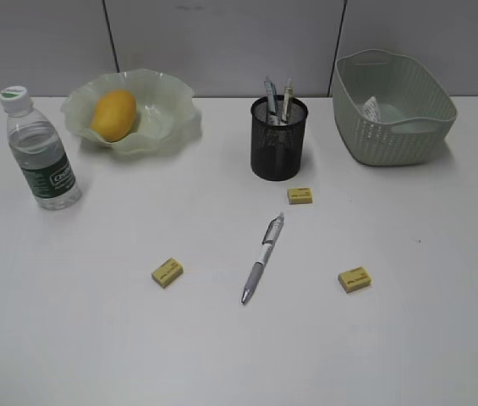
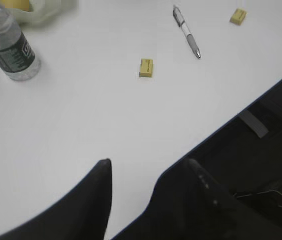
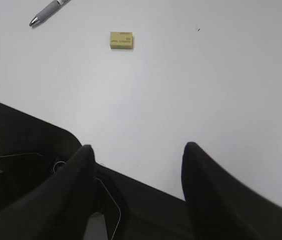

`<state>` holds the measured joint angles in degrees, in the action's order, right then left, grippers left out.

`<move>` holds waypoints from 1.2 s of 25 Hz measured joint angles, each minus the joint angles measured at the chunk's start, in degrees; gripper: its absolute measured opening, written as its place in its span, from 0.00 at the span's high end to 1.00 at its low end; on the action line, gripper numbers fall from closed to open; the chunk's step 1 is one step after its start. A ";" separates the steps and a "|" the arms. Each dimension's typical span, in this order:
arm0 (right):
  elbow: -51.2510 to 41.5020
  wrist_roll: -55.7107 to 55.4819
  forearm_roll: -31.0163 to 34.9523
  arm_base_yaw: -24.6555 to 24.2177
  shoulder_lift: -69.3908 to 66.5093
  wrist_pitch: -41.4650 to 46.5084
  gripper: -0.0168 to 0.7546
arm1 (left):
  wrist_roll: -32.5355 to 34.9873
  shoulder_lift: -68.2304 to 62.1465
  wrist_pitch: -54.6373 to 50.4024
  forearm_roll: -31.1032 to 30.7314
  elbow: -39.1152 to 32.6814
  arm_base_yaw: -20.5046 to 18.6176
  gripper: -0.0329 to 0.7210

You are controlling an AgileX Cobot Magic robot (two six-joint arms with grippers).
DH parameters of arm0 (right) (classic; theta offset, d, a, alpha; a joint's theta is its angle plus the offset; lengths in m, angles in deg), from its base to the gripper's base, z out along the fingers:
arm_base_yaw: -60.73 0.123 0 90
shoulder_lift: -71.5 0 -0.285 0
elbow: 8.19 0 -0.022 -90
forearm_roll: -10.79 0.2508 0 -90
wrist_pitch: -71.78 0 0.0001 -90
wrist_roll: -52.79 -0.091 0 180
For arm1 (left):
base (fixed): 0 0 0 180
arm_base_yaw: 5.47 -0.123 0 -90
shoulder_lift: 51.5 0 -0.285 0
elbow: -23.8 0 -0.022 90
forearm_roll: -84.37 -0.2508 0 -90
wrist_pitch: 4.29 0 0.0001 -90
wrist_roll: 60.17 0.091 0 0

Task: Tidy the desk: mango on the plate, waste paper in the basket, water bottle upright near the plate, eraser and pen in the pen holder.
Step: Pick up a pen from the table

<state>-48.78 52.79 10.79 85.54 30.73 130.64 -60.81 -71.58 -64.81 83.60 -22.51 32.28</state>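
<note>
The exterior camera looks down at a slant from the near edge of the white table (image 1: 69,338) toward the back wall. Both wrist cameras hover over that near edge, angled across the tabletop. All three views share the pen (image 1: 262,258); the left wrist and exterior views share the water bottle (image 2: 8,45).

In the left wrist view the water bottle (image 2: 8,47) loses its cap to the top edge, and the plate (image 2: 41,10) shows only a blurred corner. The right wrist view cuts the pen (image 3: 48,12) to its tip. Print on the erasers (image 1: 167,272) is too small to read.
</note>
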 joint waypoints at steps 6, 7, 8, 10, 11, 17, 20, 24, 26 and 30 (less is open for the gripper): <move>8.79 -4.03 0.00 0.00 -22.03 -2.85 0.40 | 0.00 1.12 -0.38 0.00 -0.71 0.00 0.50; 10.77 -5.28 0.00 0.00 -25.75 -2.90 0.40 | 0.00 1.18 -0.39 0.00 -0.71 0.00 0.50; 12.84 -6.47 0.45 0.00 -29.52 -3.02 0.40 | 0.00 1.18 -0.39 0.00 -0.71 0.00 0.50; 16.69 -8.38 1.35 0.00 -36.29 -3.10 0.40 | 0.00 1.18 -0.44 0.00 -0.71 0.00 0.50; 18.75 -9.30 2.47 0.00 -39.79 -3.17 0.40 | 0.00 1.18 -0.44 0.00 -0.71 0.00 0.50; 30.21 -13.45 9.16 1.45 -56.83 -3.28 0.40 | 0.00 1.18 -0.44 0.00 -0.71 0.00 0.50; 35.51 -16.71 8.83 4.07 -63.92 -3.30 0.40 | 0.00 1.18 -0.44 0.00 -0.71 0.00 0.50; 42.22 -22.12 6.86 7.62 -72.47 -3.30 0.40 | 0.00 1.18 -0.44 0.00 -0.71 0.00 0.50; 45.51 -25.80 5.40 9.06 -75.97 -3.30 0.40 | 0.00 1.18 -0.44 0.00 -0.71 0.00 0.51; 50.37 -31.61 3.47 10.97 -81.92 -3.73 0.40 | 0.00 1.18 -0.44 0.00 -0.71 0.00 0.51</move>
<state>1.60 21.17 14.26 96.51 -51.18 126.90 -60.81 -70.40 -65.26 83.60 -23.23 32.28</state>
